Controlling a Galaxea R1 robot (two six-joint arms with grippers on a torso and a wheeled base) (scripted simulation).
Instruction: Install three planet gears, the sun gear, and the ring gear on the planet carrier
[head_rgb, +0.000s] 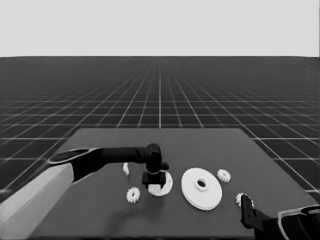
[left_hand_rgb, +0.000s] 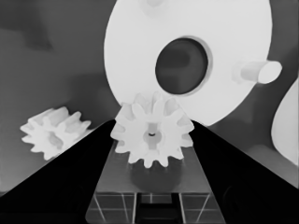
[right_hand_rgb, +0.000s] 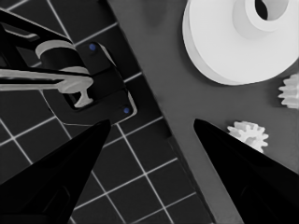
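My left gripper (head_rgb: 153, 184) hangs over the near-left edge of the planet carrier (head_rgb: 164, 186), the smaller round part, and is shut on a planet gear (left_hand_rgb: 152, 135). The left wrist view shows that gear between the fingertips, just short of the carrier (left_hand_rgb: 140, 56), its centre hole and an upright peg (left_hand_rgb: 258, 72). The ring gear (head_rgb: 201, 188), the larger round part, lies right of the carrier. Loose gears lie left of the carrier (head_rgb: 133, 195), right of the ring gear (head_rgb: 224, 175), and near the table's right front (head_rgb: 243, 199). My right gripper (right_hand_rgb: 152, 122) waits open at the lower right.
A thin white piece (head_rgb: 126, 169) lies just left of the left arm's wrist. Past the table's near right corner, dark machinery with small blue lights (right_hand_rgb: 93, 88) stands over the floor grid. The left arm's pale forearm (head_rgb: 35, 200) fills the lower left.
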